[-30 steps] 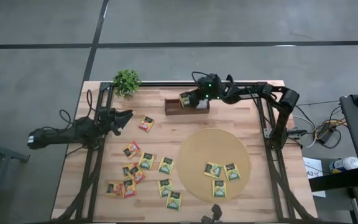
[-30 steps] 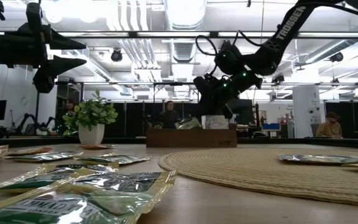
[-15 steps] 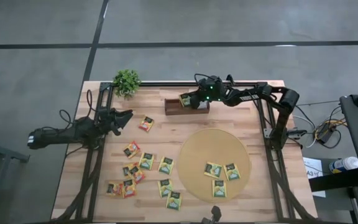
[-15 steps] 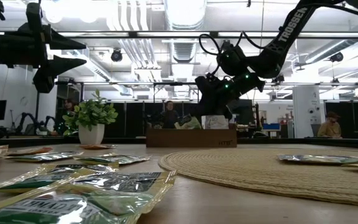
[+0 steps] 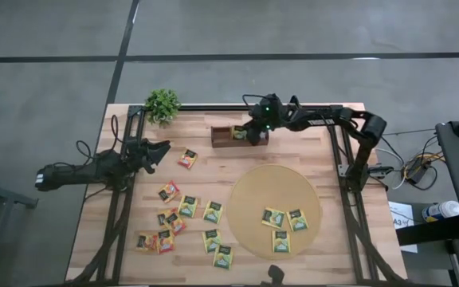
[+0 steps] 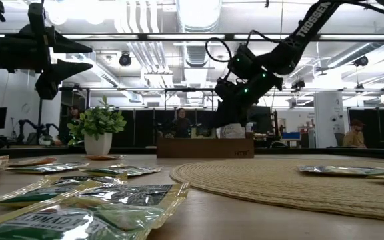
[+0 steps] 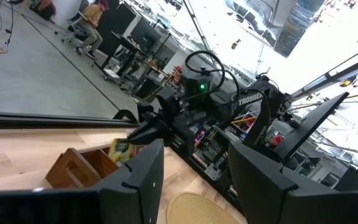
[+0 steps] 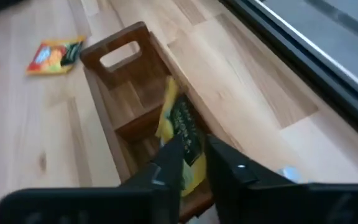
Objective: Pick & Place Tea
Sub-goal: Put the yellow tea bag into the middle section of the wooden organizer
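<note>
My right gripper [image 5: 249, 132] is over the brown wooden tray [image 5: 223, 140] at the table's far side, opening around a yellow-green tea sachet [image 8: 180, 124] that stands on edge inside a tray slot. My left gripper [image 5: 162, 150] hovers open above the table's left side, touching nothing. Several other sachets lie flat on the wood near the left and near edges [image 5: 188, 206], one orange-red sachet [image 5: 187, 158] lies closer to the tray, and three sachets [image 5: 281, 223] lie on the round tan mat [image 5: 253, 195]. My right gripper has the yellow-green sachet between its two parted fingers [image 8: 169, 163] at one end [image 8: 190, 149], coming slanting down from the table's right. The sachet stands upright on edge in the tray, its other end [image 8: 169, 93] reaching along the slot against the tray's far wall.
A small potted plant [image 5: 162, 104] stands at the far left corner. The tray's end slot by its handle cut-out [image 8: 118, 57] holds nothing. Bare wood lies between the tray and the mat. People sit in the room beyond the table.
My right arm's wrist has tipped more steeply over the tray, while the gripper began to open around the sachet. The sachet has shifted a little toward the near edge, deeper into the tray.
</note>
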